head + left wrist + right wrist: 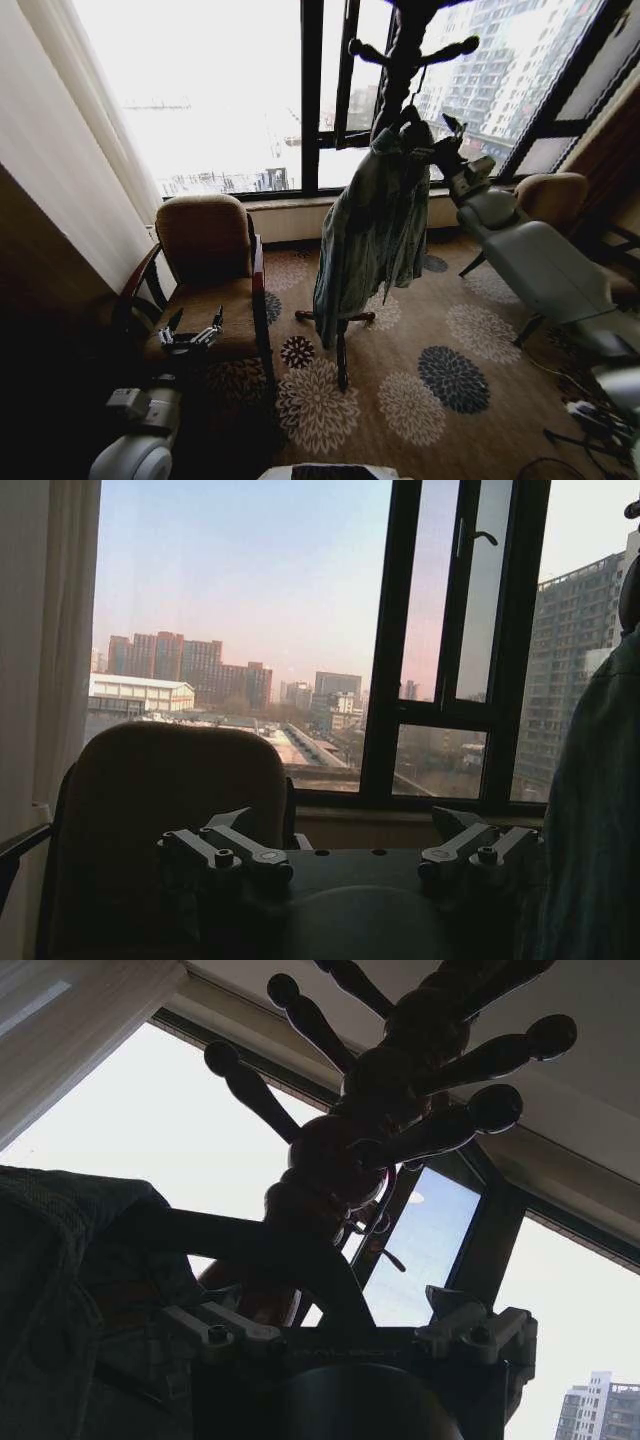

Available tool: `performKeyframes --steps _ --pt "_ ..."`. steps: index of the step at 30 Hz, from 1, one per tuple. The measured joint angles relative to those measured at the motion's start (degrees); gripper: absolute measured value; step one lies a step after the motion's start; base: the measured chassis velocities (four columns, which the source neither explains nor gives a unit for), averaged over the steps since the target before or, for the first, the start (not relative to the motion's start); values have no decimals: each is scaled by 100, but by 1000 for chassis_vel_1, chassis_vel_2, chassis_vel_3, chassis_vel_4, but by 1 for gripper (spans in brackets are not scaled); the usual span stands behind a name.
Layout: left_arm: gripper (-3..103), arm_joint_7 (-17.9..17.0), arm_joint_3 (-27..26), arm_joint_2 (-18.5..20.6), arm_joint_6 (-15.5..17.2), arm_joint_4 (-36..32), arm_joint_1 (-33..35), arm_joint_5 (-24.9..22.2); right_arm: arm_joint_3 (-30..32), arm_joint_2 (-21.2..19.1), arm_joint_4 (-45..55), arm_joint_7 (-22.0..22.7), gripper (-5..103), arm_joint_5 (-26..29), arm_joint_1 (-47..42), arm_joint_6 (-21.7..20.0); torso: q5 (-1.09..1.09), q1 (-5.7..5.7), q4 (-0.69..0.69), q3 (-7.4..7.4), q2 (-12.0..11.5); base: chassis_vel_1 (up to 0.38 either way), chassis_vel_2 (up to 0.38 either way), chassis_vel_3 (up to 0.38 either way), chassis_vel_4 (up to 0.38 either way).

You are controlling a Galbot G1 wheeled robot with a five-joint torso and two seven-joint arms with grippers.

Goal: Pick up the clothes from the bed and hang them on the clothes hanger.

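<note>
The light-blue denim jacket (370, 230) hangs from the dark wooden coat stand (405, 50) by the window, with its sleeves drooping. Up at the jacket's shoulder is my right gripper (445, 145), arm stretched out. In the right wrist view the right gripper (345, 1325) is open. The black clothes hanger (250, 1245) slants down between its fingers, out of the jacket (60, 1300), under the stand's pegs (400, 1090). My left gripper (196, 322) hovers open and empty over the brown armchair (205, 240); the same gripper (345, 835) faces the chair back. The bed is out of view.
The stand's crossed feet (340, 320) rest on flowered carpet (400, 400). A second armchair (550, 195) stands behind my right arm. Tall windows (220, 90) and a pale curtain (60, 170) close off the far side. Cables (590, 415) lie at the lower right.
</note>
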Motion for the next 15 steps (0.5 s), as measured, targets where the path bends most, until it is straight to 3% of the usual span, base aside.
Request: performKeyframes --steps 6,10,12,15 --pt "100 -20 54 -10 0 -26 -26 27 291 -254 394 110 100 16 -244 -31 -1 0 1 0 1 0 0 0 0" --pt "100 -21 -19 -19 -4 -31 -11 15 892 -484 1047 346 100 140 -794 -225 -1 0 1 0 1 0 0 0 0" --pt "100 -20 -6 -20 -7 -48 -3 23 1441 -598 1497 536 100 454 -1396 -401 -1 -1 -1 -1 1 0 0 0 0" --pt "100 -30 23 -13 -7 -74 -14 44 1797 -659 1757 631 100 724 -1826 -520 0 -1 1 0 1 0 0 0 0"
